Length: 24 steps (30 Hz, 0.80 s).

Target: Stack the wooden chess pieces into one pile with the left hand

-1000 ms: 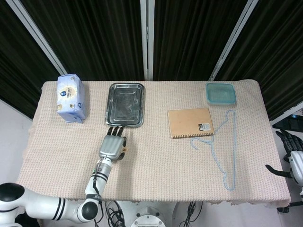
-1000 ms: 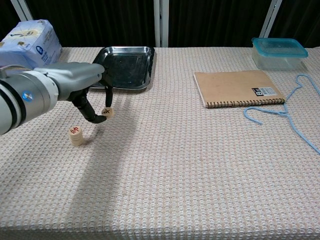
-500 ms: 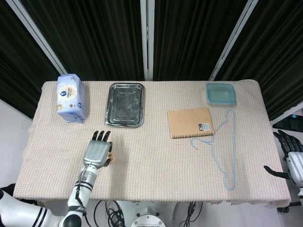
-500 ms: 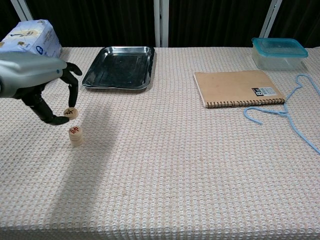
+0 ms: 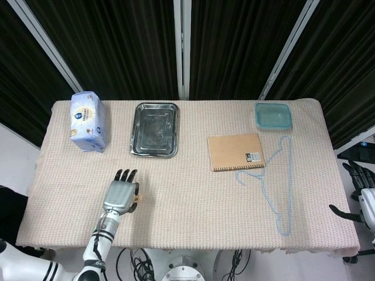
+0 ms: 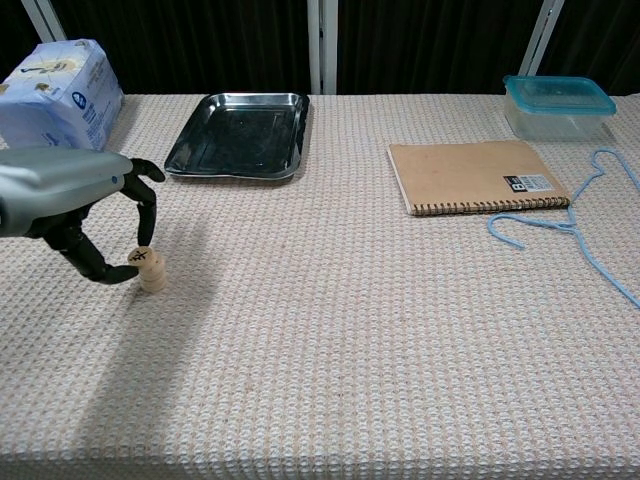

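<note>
A short pile of round wooden chess pieces (image 6: 153, 279) stands on the woven cloth at the near left. My left hand (image 6: 75, 195) hangs just left of it and pinches the top wooden chess piece (image 6: 145, 257) between thumb and a finger, and that piece rests on the pile. In the head view the left hand (image 5: 120, 195) covers most of the pile; only a sliver of a piece (image 5: 133, 205) shows at its right side. My right hand (image 5: 364, 199) hangs off the table's right edge, fingers apart, holding nothing.
A steel tray (image 6: 196, 135) lies behind the pile, and a blue tissue pack (image 6: 60, 80) sits at the far left. A brown notebook (image 6: 470, 175), a light blue hanger (image 6: 590, 225) and a teal lidded box (image 6: 557, 105) occupy the right half.
My left hand carried the pinched piece leftward from near the tray, then brought it to the pile. The right hand barely moved.
</note>
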Each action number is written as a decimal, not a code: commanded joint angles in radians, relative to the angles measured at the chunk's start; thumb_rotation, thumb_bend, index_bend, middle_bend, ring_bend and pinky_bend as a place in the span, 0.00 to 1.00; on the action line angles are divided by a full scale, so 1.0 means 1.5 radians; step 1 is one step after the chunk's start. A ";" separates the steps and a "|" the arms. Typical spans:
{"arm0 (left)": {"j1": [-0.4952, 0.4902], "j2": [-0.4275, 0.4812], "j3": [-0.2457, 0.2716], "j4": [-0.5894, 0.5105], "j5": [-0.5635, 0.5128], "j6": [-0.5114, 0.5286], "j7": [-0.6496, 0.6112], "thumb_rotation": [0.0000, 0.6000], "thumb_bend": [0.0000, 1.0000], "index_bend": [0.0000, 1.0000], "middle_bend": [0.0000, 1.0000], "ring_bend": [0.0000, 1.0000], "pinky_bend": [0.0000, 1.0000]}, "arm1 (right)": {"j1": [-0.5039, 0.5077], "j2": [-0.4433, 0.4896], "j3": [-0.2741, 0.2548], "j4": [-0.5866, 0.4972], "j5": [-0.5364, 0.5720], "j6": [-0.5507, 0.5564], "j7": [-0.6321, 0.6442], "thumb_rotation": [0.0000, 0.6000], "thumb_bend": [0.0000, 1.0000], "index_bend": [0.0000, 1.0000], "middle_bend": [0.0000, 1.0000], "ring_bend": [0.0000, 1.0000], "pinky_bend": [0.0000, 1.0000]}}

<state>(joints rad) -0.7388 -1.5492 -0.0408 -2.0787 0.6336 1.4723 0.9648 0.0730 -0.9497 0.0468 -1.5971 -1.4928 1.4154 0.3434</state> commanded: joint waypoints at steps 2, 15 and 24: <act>0.000 -0.005 -0.005 0.008 -0.003 0.000 0.004 1.00 0.29 0.53 0.05 0.00 0.00 | 0.001 0.000 0.000 0.001 -0.001 -0.002 0.001 1.00 0.08 0.00 0.00 0.00 0.00; 0.000 -0.014 -0.017 0.026 -0.024 -0.005 0.017 1.00 0.29 0.53 0.05 0.00 0.00 | 0.000 0.002 0.001 0.002 0.000 -0.001 0.004 1.00 0.08 0.00 0.00 0.00 0.00; 0.000 -0.013 -0.020 0.021 -0.023 -0.005 0.020 1.00 0.29 0.52 0.05 0.00 0.00 | 0.001 0.005 -0.001 -0.001 0.002 -0.007 0.004 1.00 0.08 0.00 0.00 0.00 0.00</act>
<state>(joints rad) -0.7387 -1.5680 -0.0715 -2.0476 0.6000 1.4642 0.9930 0.0741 -0.9422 0.0457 -1.5984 -1.4892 1.4044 0.3499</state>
